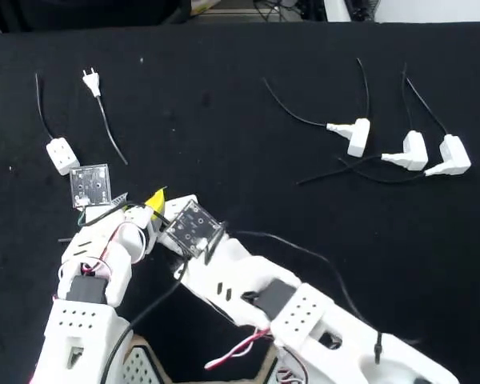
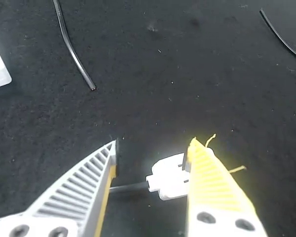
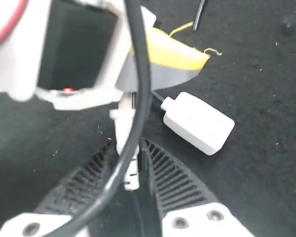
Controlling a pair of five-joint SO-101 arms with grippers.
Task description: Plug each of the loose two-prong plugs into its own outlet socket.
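Each arm has a small square plate with dark dots, one on the left arm (image 1: 90,186) and one on the right arm (image 1: 194,226). The marks on them are too small to read.

The left claw (image 2: 153,143) is spread wide, low over the black table (image 1: 224,104). One finger is white and the other is wrapped in yellow tape (image 2: 212,182). A socket block (image 2: 167,180) lies on the table between the two fingers. It lies lower than the yellow one and sits apart from the white one. A thin black wire runs out of it toward the white finger.

The right claw (image 3: 128,144) is pressed together on a white plug (image 3: 121,126), which sticks out past the dark fingertips toward the left claw. The socket block lies just beside this plug, a little to its right. A thick black cable (image 3: 140,74) crosses in front of the plug.

Far off on the left lie a loose plug (image 1: 90,80) with its wire and a second socket block (image 1: 62,155), a bit nearer. Far on the right lie three white bent pieces (image 1: 354,134) (image 1: 412,152) (image 1: 452,156), close together, each with a black wire. I cannot tell if they are plugs or sockets.
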